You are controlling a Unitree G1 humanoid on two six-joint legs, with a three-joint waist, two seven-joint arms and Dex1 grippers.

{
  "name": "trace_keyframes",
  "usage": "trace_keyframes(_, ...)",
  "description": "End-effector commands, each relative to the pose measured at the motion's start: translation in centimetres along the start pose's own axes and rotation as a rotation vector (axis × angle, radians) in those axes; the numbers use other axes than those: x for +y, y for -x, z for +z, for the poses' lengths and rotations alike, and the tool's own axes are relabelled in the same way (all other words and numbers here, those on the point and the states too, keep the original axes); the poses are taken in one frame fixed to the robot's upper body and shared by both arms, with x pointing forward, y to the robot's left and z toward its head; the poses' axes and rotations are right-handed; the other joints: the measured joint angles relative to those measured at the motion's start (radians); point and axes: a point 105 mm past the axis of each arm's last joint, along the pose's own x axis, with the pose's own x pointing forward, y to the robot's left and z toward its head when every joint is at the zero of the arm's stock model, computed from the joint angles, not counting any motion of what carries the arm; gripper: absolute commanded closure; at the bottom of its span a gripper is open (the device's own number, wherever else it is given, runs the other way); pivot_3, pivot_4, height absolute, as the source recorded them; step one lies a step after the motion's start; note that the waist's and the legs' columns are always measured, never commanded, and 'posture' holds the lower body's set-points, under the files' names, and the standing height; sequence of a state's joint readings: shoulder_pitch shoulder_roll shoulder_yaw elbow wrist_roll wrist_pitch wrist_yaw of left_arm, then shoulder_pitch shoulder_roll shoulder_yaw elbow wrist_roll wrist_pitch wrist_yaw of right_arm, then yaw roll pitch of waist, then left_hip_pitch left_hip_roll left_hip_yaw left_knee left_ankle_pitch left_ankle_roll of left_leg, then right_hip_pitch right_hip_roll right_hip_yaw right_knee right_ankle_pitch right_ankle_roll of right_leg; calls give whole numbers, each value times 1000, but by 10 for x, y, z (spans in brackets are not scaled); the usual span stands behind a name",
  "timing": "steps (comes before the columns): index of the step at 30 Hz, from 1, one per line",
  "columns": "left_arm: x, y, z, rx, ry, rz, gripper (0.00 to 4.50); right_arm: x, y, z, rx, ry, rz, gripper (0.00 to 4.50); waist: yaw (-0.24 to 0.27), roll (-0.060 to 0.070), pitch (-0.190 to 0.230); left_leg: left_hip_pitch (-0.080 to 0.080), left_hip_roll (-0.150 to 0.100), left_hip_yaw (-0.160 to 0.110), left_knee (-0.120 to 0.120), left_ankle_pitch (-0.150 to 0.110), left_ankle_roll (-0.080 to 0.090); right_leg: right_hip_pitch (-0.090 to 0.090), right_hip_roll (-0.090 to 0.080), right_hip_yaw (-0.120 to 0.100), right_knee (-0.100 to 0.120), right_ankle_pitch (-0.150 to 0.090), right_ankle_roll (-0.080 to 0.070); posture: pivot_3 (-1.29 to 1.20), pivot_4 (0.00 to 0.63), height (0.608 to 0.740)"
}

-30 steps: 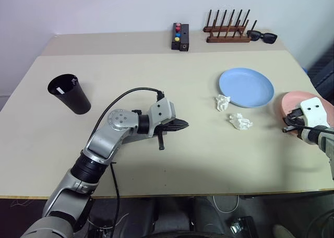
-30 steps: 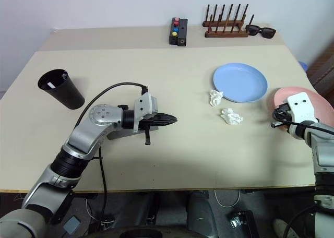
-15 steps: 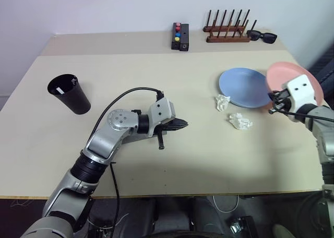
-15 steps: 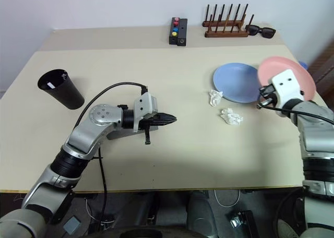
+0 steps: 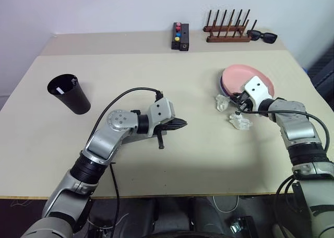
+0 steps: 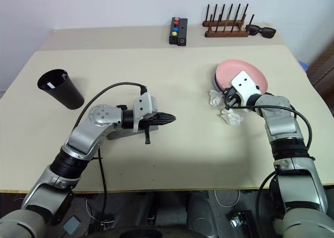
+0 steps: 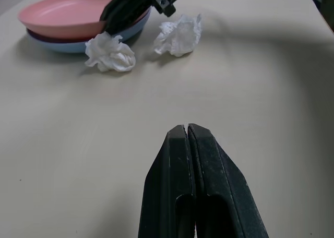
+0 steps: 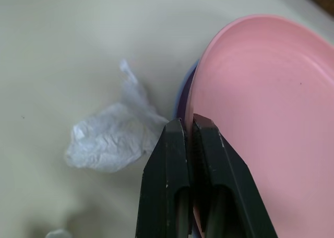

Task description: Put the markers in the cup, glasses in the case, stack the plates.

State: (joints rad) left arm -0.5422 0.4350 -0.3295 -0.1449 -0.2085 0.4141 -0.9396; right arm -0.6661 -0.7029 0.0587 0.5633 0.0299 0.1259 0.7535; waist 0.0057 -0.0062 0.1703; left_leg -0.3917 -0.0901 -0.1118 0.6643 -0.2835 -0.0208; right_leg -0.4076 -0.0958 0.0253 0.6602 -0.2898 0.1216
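Right gripper point(image 8: 189, 124) had its two black fingers pinched on the near rim of the pink plate point(image 6: 245, 72), with only a thin gap between them. That plate lay on top of the blue plate point(image 7: 78, 44), so just a sliver of blue peeked out underneath. I think the stacking step was almost done. What seemed left was for the fingers to let go of the rim and pull back gently, so the top plate would not slide off.

Left gripper point(image 7: 188, 131) was shut with nothing in it, hovering low over the middle of the table point(image 5: 209, 154) and pointing toward the plates.

Two crumpled bits of white paper point(image 5: 223, 103) sat just beside the stack, right under the right gripper. They could get bumped when the arm backed away.

Off at the left side of the table stood the black cup point(image 5: 70, 94), well apart from everything else. Something white showed inside it, but I could not tell what it was. At the far edge were a small black box with colored buttons point(image 5: 180, 36), a wooden peg rack point(image 5: 227, 32), and thick black sunglasses point(image 5: 262, 36).
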Motion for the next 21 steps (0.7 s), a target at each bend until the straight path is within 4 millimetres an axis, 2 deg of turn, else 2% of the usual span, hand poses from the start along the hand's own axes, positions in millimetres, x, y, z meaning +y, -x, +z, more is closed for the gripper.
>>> trace_keyframes(1,1,6,11,-26,-30,24,4500,-10,1,7,-19,27,-15,3070,-2,0,0,0,0,0,0,0,0,0,0,0,0,0,0,0,150,740)
trace_keyframes(5,1,8,9,-19,-24,32,4500,-18,2,8,-22,24,-48,1179,-3,0,0,0,0,0,0,0,0,0,0,0,0,0,0,0,150,740)
trace_keyframes(9,1,8,9,-17,-23,34,4500,-28,13,17,-41,9,-82,1179,-4,0,0,0,0,0,0,0,0,0,0,0,0,0,0,0,150,740)
trace_keyframes(14,1,7,7,-17,-20,24,4500,-38,42,40,-103,-36,-112,1179,2,0,0,0,0,0,0,0,0,-1,0,0,0,0,0,0,150,740)
trace_keyframes(18,-1,6,5,-15,-18,-2,4500,-31,66,53,-127,-77,-85,1179,6,0,0,-1,0,0,0,0,0,0,0,0,0,0,0,0,150,740)
trace_keyframes(21,-2,6,5,-19,-20,-24,4500,-17,79,52,-111,-99,-34,1179,7,0,0,-1,0,-1,-1,0,0,0,0,0,-1,0,0,0,150,740)
